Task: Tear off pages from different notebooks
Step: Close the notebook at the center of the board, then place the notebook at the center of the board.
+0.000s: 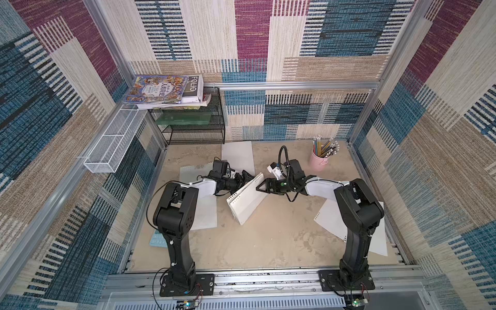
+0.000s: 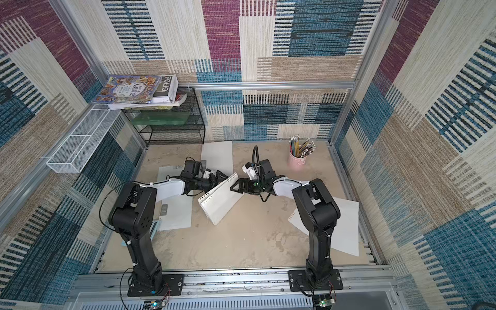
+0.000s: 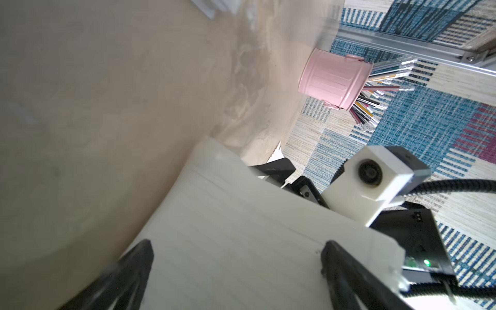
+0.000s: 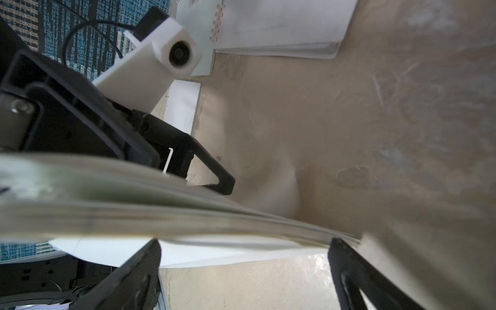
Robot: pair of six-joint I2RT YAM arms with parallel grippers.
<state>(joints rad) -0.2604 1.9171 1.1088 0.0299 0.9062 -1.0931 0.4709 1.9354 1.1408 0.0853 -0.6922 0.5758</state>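
A spiral notebook (image 1: 247, 205) (image 2: 220, 205) lies open mid-table in both top views, its upper white sheets (image 1: 251, 188) lifted at a slant. My left gripper (image 1: 247, 175) (image 3: 237, 268) is open at the lifted sheets' far edge; lined white paper (image 3: 241, 228) fills the space between its fingers. My right gripper (image 1: 259, 185) (image 4: 244, 265) is open on the opposite side, facing the blurred page edges (image 4: 161, 209), nothing held. More notebooks (image 1: 330, 217) lie at the back (image 1: 239, 157), under the left arm (image 1: 206, 214) and under the right arm.
A pink cup of pencils (image 1: 319, 161) (image 3: 335, 80) stands back right. A black mesh rack (image 1: 193, 126) with colourful books (image 1: 163, 90) on top fills the back left corner, a white mesh basket (image 1: 112, 142) hangs on the left wall, and a light-blue calculator (image 1: 157, 240) lies near the left arm.
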